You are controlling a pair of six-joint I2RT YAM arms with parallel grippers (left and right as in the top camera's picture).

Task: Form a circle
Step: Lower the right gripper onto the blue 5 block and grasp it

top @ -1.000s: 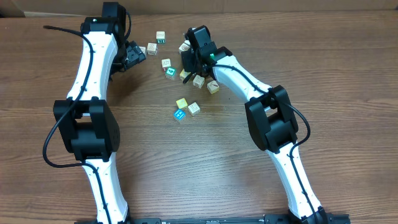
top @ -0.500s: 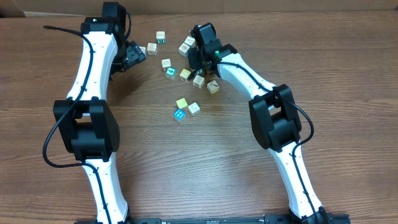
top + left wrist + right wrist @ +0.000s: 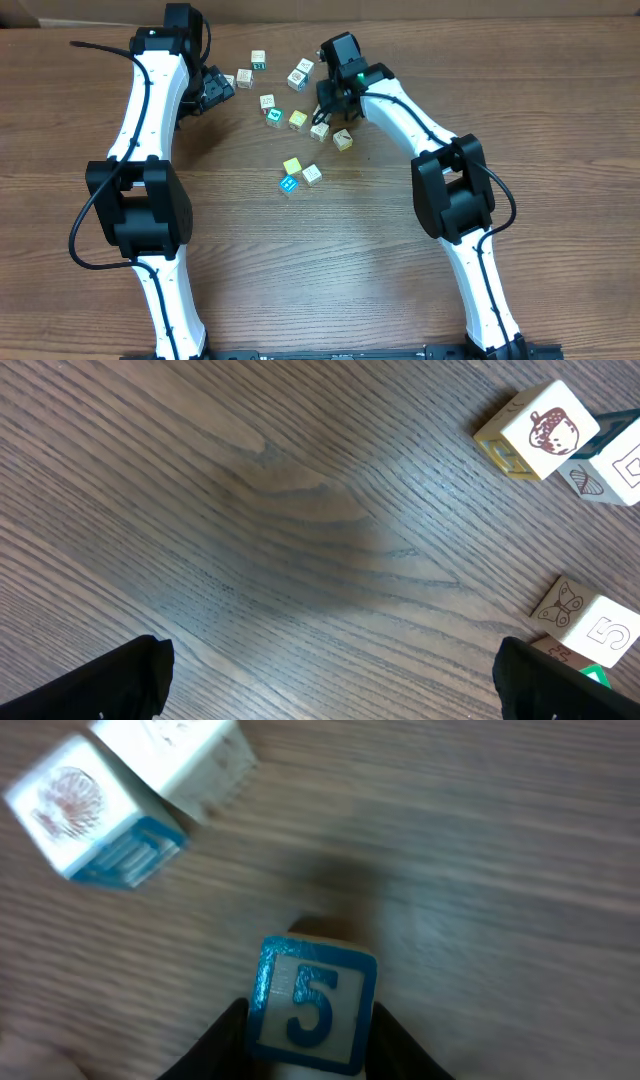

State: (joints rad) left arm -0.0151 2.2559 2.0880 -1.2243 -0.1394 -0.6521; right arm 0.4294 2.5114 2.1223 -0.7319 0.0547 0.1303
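The right gripper [image 3: 310,1042] pinches a cube [image 3: 313,1000] printed with a blue 5. The left gripper [image 3: 345,682] gapes wide over the table, near an acorn cube [image 3: 540,430].

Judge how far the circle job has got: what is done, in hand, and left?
Done: nothing yet; the cubes lie in a loose scatter, no ring. In hand: the right gripper grips the blue 5 cube; the left gripper is open over bare table. Left: placing nearly every cube into a ring.
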